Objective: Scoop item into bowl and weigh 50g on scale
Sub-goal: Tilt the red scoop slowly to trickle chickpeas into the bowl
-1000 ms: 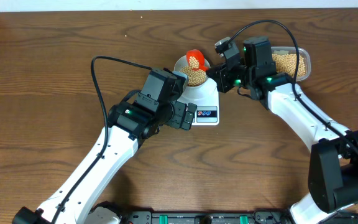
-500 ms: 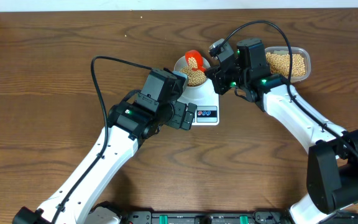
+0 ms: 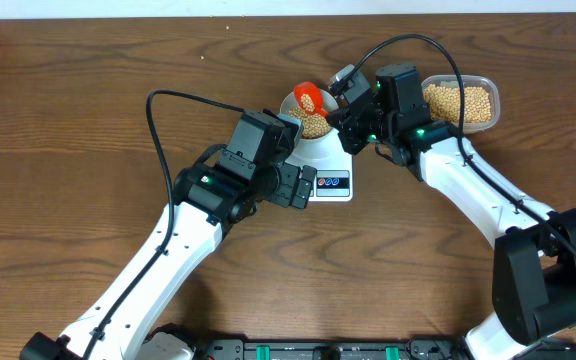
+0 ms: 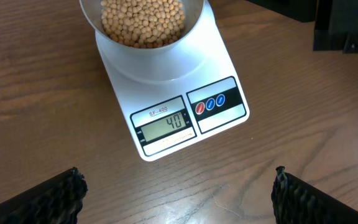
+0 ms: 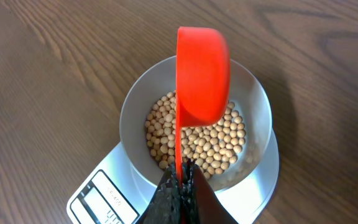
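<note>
Scale (image 4: 224, 61), white, digital, stands mid-table toward the far side, display (image 4: 166, 121) reading 40 and turned to the near edge, probably so the left wrist camera can read it; red and blue buttons (image 4: 210, 104) sit right of the display. Bowl (image 5: 129, 118), pale, is centred on the platform and about a third full of soybeans (image 5: 194, 140). Scoop (image 5: 202, 74), red, is held over the bowl and turned on its side, mouth to the left, a pose suited to tipping beans out a few at a time; some remain inside. Right gripper (image 5: 180, 190) has its jaws pinched on the scoop's thin handle. Left gripper (image 4: 188, 205) hovers near the scale with jaws spread wide and empty, seemingly placed only to watch the reading. By that reading, roughly ten grams are wanting. Tub (image 3: 485, 84), clear plastic, lies far right of the scale, within the right arm's reach, holding the bean stock. Table (image 3: 68, 100) is dark wood-grain; a pale strip runs along its far edge, its nature unclear.
</note>
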Tool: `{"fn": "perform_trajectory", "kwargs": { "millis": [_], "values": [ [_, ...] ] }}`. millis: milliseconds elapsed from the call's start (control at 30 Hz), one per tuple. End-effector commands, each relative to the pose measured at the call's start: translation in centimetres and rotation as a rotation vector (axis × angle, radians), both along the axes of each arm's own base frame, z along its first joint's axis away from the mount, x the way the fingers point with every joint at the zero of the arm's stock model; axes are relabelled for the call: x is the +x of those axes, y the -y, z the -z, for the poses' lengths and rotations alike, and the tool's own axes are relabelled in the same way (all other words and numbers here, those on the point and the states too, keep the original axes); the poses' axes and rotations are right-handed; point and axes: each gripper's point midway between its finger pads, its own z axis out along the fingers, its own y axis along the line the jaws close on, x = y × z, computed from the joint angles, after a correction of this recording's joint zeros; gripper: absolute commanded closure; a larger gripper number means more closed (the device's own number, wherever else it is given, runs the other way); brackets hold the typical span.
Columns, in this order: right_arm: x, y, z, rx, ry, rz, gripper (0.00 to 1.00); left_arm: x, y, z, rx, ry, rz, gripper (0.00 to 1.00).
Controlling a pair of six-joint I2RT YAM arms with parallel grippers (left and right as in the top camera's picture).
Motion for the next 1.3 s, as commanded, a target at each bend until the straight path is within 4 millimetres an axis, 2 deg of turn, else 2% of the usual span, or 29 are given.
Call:
{"fn": "perform_trajectory", "kwargs": {
  "millis": [0,533,1267],
  "values": [
    [0.25,-0.26,-2.71,0.011,0.07,-0.015,0.98,-0.16,-0.14,0.55,0.012,-0.013,-0.004,0.02],
    [-0.06,-0.14,-3.69,-0.014,0.119,-0.05,0.99,-0.16,-0.14,0.55,0.012,-0.013,-0.004,0.02],
    [-0.18,-0.04,-3.52,-0.02,0.114,-0.053,0.99,-0.16,-0.14,0.55,0.012,-0.013,-0.004,0.02]
  ]
}}
